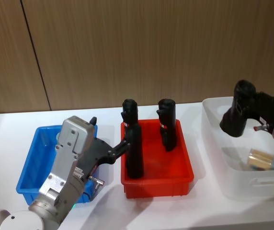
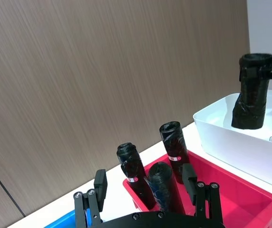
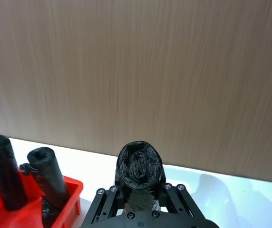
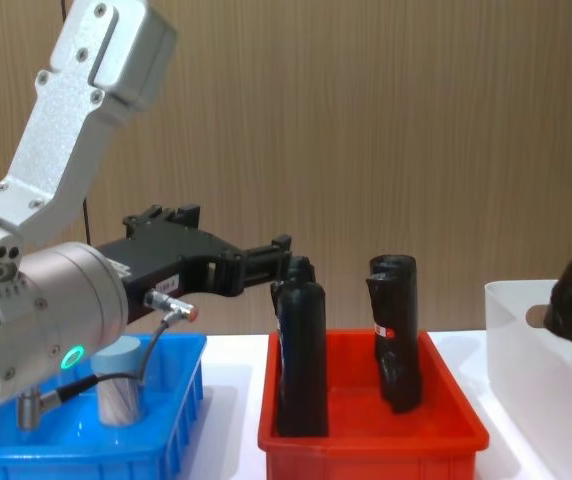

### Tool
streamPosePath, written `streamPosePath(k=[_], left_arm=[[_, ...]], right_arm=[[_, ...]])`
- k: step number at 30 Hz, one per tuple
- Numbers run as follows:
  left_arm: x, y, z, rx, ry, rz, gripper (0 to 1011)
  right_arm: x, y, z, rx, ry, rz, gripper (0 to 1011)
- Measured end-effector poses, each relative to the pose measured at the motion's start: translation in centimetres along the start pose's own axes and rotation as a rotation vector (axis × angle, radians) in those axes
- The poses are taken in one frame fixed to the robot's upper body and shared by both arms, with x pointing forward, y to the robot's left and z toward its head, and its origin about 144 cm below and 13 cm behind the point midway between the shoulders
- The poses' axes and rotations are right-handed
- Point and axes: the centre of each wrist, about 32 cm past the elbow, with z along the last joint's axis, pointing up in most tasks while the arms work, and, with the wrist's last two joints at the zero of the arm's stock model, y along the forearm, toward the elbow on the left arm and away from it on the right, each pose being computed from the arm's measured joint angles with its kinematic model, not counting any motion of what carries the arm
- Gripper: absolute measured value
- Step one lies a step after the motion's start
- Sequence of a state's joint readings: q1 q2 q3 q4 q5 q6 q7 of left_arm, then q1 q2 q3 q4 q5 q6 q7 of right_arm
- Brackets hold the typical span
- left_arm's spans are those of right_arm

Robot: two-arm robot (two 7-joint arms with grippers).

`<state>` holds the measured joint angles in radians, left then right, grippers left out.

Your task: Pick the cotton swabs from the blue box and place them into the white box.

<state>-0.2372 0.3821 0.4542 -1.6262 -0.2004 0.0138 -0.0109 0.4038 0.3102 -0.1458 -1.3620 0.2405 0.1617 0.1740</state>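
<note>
Reaching with the left end effector [image 2: 144,180] from over the blue box [image 1: 29,167] toward the red bin [image 1: 158,183], fingers [image 2: 100,183] spread apart and released, straddling the top of the front black roll [image 1: 134,153] without closing on it. Leaving two more black rolls standing upright in the same red bin, one behind the front roll [image 1: 129,111] and one toward the bin's right side [image 1: 167,124].

Holding the right end effector [image 3: 140,187] above the white box [image 1: 213,129], clenched on another black roll [image 1: 239,110], gripped near its top and hanging tilted over the box's rear left part.

Keeping one jar of cotton swabs [image 4: 118,393] upright in the blue box, pale lid up, beneath the left arm and just beside its cable. Showing a second jar of cotton swabs [image 1: 265,160] lying on its side on the floor of the white box, toward its right.

Resting all three bins side by side on the white surface [image 1: 12,129]: blue at the left, red between, white at the right.
</note>
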Motion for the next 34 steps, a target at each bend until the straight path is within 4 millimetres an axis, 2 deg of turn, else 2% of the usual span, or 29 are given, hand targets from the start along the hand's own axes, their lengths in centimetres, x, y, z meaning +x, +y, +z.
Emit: streamPosePath(k=[1, 3, 4, 7, 10, 12, 14, 17, 18, 21, 23, 34], left_arm=[[0.0, 0.0, 0.0, 0.000, 0.000, 0.000, 1004], [0.0, 0.0, 0.0, 0.000, 0.000, 0.000, 1004], [0.0, 0.0, 0.0, 0.000, 0.000, 0.000, 1004], [0.0, 0.0, 0.0, 0.000, 0.000, 0.000, 1004], [0.0, 0.0, 0.0, 0.000, 0.000, 0.000, 1004], [0.0, 0.0, 0.0, 0.000, 0.000, 0.000, 1004], [0.0, 0.0, 0.0, 0.000, 0.000, 0.000, 1004], [0.0, 0.0, 0.0, 0.000, 0.000, 0.000, 1004], [0.0, 0.0, 0.0, 0.000, 0.000, 0.000, 1004], [0.0, 0.0, 0.0, 0.000, 0.000, 0.000, 1004], [0.0, 0.0, 0.0, 0.000, 0.000, 0.000, 1004], [0.0, 0.0, 0.0, 0.000, 0.000, 0.000, 1004]], right_arm=[[0.0, 0.1, -0.2, -0.003, 0.002, -0.002, 341], [0.2, 0.4, -0.7, -0.014, 0.007, -0.008, 427], [0.3, 0.5, -0.8, -0.015, 0.008, -0.010, 427], [0.4, 0.8, -1.4, -0.024, 0.014, -0.017, 564], [0.6, 1.0, -1.8, -0.028, 0.018, -0.024, 622], [0.6, 1.1, -2.0, -0.029, 0.019, -0.027, 714], [0.7, 1.1, -2.1, -0.029, 0.019, -0.029, 739], [0.8, 1.0, -2.3, -0.026, 0.025, -0.033, 870], [0.8, 1.0, -2.3, -0.026, 0.026, -0.034, 870], [0.9, 0.9, -2.5, -0.025, 0.027, -0.036, 966], [1.0, 0.9, -2.5, -0.024, 0.028, -0.037, 1001], [1.0, 0.8, -2.8, -0.022, 0.035, -0.041, 1002]])
